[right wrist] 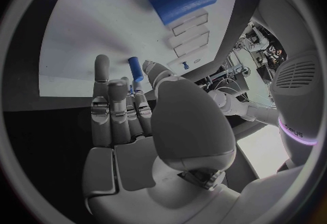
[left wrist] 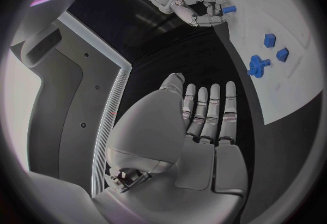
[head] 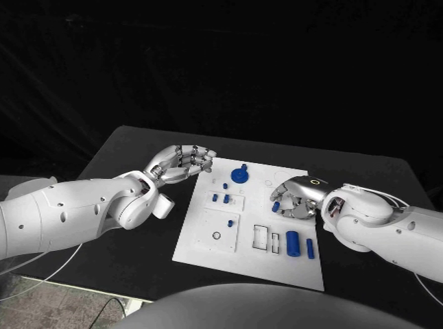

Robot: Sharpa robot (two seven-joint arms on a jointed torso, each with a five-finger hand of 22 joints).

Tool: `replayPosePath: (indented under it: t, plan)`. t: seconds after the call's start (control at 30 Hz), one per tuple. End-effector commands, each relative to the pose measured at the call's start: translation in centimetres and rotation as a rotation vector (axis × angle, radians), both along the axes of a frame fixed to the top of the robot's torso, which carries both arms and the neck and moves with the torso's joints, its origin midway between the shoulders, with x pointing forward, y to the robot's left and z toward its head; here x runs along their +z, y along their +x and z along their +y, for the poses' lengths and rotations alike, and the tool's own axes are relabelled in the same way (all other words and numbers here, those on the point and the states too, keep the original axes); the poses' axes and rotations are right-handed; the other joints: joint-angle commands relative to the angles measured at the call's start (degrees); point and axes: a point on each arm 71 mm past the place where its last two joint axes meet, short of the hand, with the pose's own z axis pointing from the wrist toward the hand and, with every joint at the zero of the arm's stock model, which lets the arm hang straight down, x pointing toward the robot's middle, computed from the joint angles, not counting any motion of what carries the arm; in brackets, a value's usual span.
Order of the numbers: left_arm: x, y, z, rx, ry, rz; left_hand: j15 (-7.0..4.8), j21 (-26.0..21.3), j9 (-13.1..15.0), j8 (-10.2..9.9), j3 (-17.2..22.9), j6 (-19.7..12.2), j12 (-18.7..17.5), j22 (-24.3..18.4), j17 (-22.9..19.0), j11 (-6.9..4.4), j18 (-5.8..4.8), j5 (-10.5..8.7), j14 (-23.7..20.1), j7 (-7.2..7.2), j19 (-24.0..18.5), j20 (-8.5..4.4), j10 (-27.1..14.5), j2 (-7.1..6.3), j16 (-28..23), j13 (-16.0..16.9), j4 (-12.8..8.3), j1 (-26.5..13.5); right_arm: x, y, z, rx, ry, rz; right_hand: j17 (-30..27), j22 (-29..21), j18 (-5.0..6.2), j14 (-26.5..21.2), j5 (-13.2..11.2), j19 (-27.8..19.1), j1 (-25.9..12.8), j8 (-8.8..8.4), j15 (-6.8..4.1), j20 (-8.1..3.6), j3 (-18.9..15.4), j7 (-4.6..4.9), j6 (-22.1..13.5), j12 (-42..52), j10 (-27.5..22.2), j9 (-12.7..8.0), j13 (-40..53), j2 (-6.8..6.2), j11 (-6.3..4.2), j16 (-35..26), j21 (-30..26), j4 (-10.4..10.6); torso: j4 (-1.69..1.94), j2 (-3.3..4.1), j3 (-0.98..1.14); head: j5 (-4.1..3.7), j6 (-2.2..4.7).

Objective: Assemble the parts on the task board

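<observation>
Black matte table (head: 132, 147) under a dark backdrop, flat white rectangular task board (head: 204, 250) in the middle of the frame. Right hand (head: 293, 199), silver, sits over the board's right edge, fingers curled in on a small blue cylindrical peg (right wrist: 136, 68); right wrist view shows the peg pinched at the fingertips, well above the board surface. Left hand (head: 182, 163) hovers off the board's upper-left corner, fingers apart and loosely bent, holding nothing; left wrist view shows them straight and side by side (left wrist: 207, 112). Outward from there: round blue gear-like part (head: 241, 176) near the board's top edge, small blue studs (head: 221, 198) below it, a thick blue cylinder (head: 293, 241) and a thin blue rod (head: 310, 249) lying lower right beside the rectangular slots (head: 260, 237). Parts look like smooth hard plastic; board is smooth with cut recesses. Step, as I read it: pick done, peg waiting for insertion. Next move needs the peg set upright over a matching hole and pushed straight down; which hole, can't tell. Tilt would jam it.
</observation>
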Motion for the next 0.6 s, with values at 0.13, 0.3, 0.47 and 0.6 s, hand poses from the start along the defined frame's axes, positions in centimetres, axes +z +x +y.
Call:
replayPosePath:
  t: [0.13, 0.3, 0.47, 0.6]
  plan:
    - [-0.1, -0.09, -0.29, -0.026, -0.015, 0.024, 0.01, -0.3, -0.1, 0.2, 0.2, -0.5, 0.1, -0.1, -0.2, 0.34, 0.14, 0.22, 0.5, 0.04, 0.5, 0.03, -0.4, 0.21, 0.3, -0.3, 0.0, 0.6, -0.41, 0.05, 0.36, 0.015, 0.005, -0.029, 1.0, 0.6, 0.11, 1.0, 0.6, 0.8, 0.6, 0.68, 0.08, -0.1, 0.8, 0.03, 1.3, 0.5, 2.7, 0.2, -1.0, 0.41, -0.19, 1.0, 0.6, -0.6, 0.02, 0.01, -0.01, 0.34, 0.01]
    - [-0.22, -0.07, -0.21, -0.026, -0.012, 0.031, 0.13, -0.4, -0.1, 0.2, 0.2, -0.5, 0.1, -0.1, -0.3, 0.52, 0.11, 0.19, 0.5, 0.03, 0.6, 0.08, -0.4, 0.21, 0.3, -0.4, 0.0, 0.6, -0.59, -0.01, 0.65, 0.02, 0.019, -0.037, 2.2, 1.2, 0.17, 2.1, 0.3, 1.3, 0.3, 1.11, -0.05, -0.31, 1.4, -0.03, 2.4, 0.4, 4.8, 0.5, -2.1, 0.52, -0.43, 2.0, 0.9, -0.7, 0.01, 0.03, -0.02, 0.42, 0.01]
    - [-0.42, -0.11, -0.18, -0.027, -0.011, 0.039, 0.15, -0.4, -0.1, 0.2, 0.2, -0.6, 0.1, -0.1, -0.3, 0.54, 0.11, 0.18, 0.5, 0.03, 0.6, 0.08, -0.4, 0.21, 0.3, -0.4, 0.0, 0.6, -0.6, 0.04, 0.71, 0.015, 0.026, -0.047, 3.0, 1.9, 0.19, 2.9, 0.5, 1.7, 0.9, 2.38, -0.62, -0.65, 2.5, -0.07, 4.9, 0.4, 7.7, 1.2, -3.1, 0.9, -0.98, 2.7, 1.2, -1.3, 0.02, -0.02, -0.01, 0.45, 0.01]
    - [-0.62, -0.2, -0.17, -0.029, -0.012, 0.046, 0.23, -0.4, -0.1, 0.2, 0.2, -0.6, 0.1, -0.1, -0.3, 0.64, 0.09, 0.18, 0.5, 0.05, 0.7, 0.11, -0.5, 0.24, 0.3, -0.6, 0.0, 0.7, -0.49, 0.1, 0.72, 0.009, 0.038, -0.063, 4.0, 2.8, 0.28, 3.9, 0.6, 2.1, 2.1, 3.82, -1.46, -1.35, 3.4, 0.07, 7.5, 0.5, 10.6, 2.3, -3.8, 1.53, -1.97, 3.5, 1.7, -2.4, 0.03, -0.03, 0.01, 0.58, 0.01]
